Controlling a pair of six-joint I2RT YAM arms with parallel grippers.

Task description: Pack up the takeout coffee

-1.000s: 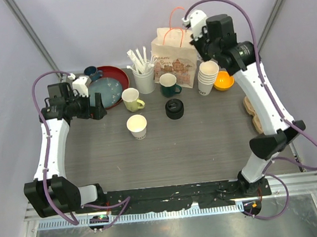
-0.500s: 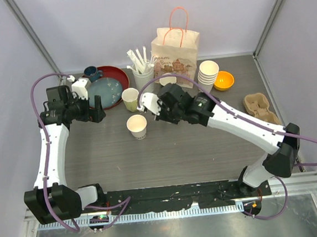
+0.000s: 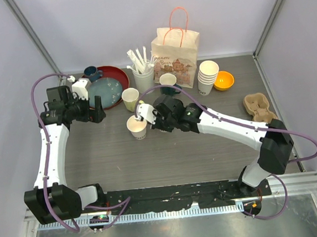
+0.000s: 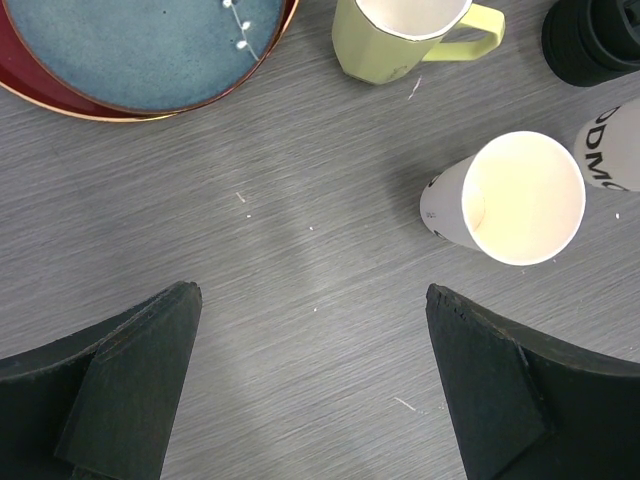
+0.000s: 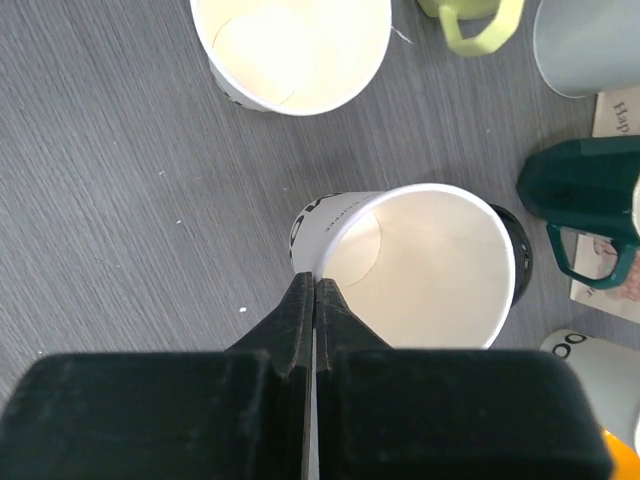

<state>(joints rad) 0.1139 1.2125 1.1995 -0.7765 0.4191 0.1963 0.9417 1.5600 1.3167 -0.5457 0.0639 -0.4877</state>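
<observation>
Coffee cup [image 5: 420, 265], rim clamped in right jaws, now beside another cup [image 5: 290, 50]; left jaws apart.

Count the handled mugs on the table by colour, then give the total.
Yellow mug: 1
Green mug: 1
Blue mug: 1
Total: 3

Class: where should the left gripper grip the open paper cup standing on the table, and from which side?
Likely its rim wall, from above, one finger inside: the paper cup stands upright, lidless. Choose the side away from the right gripper's held cup.
</observation>
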